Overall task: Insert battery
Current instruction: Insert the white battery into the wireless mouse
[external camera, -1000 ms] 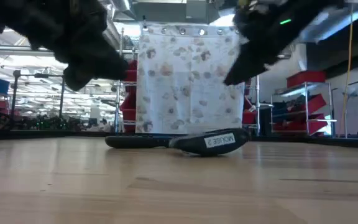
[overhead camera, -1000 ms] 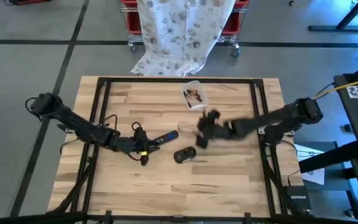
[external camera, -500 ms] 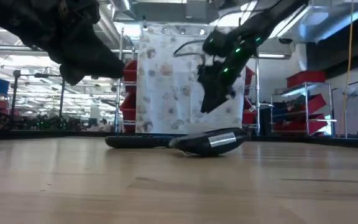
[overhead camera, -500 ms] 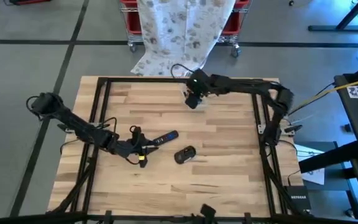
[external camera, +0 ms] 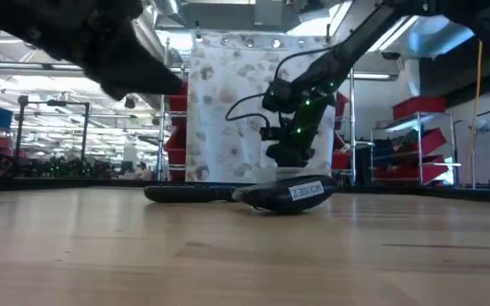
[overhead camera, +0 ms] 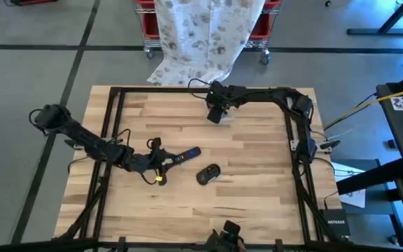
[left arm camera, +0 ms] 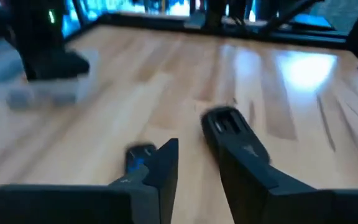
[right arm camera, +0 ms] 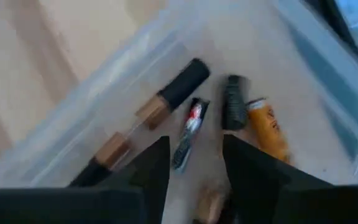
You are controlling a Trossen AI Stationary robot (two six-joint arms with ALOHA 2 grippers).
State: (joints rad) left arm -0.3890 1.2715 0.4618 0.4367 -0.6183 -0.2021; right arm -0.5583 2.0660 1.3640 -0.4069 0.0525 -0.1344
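1. Your batteries (right arm camera: 173, 93) lie loose in a clear plastic tray (right arm camera: 328, 93) near the far edge of the bench (overhead camera: 257, 203), about mid-width. The right wrist view shows several: two black-and-copper ones lying end to end, a thin one with red and white print (right arm camera: 188, 134), a dark stubby one (right arm camera: 234, 102), and an orange one (right arm camera: 267, 127).
2. Your right hand (right arm camera: 194, 180) hangs directly over that tray, its fingers (right arm camera: 151, 168) a narrow gap apart with nothing between them. The thin printed battery sits just ahead of the fingertips. You cannot tell whether the tips touch the tray floor.
3. In the high view the right hand (overhead camera: 217, 110) covers the tray, with the right arm stretched along the far frame rail from the bench's right side.
4. The mouse (overhead camera: 208, 174) lies on the bench near the middle, well apart from the tray. In the low view its label faces the camera (external camera: 294, 194).
5. The remote (overhead camera: 186, 155) lies just left of the mouse, angled, not touching it.
6. Your left hand (overhead camera: 158, 166) sits low over the bench just left of the remote. The left wrist view shows its fingers (left arm camera: 166, 168) a narrow gap apart and empty, with the remote (left arm camera: 225, 124) just past the tips.
7. A patterned cloth (overhead camera: 205, 35) hangs over a red cart beyond the far edge of the bench.
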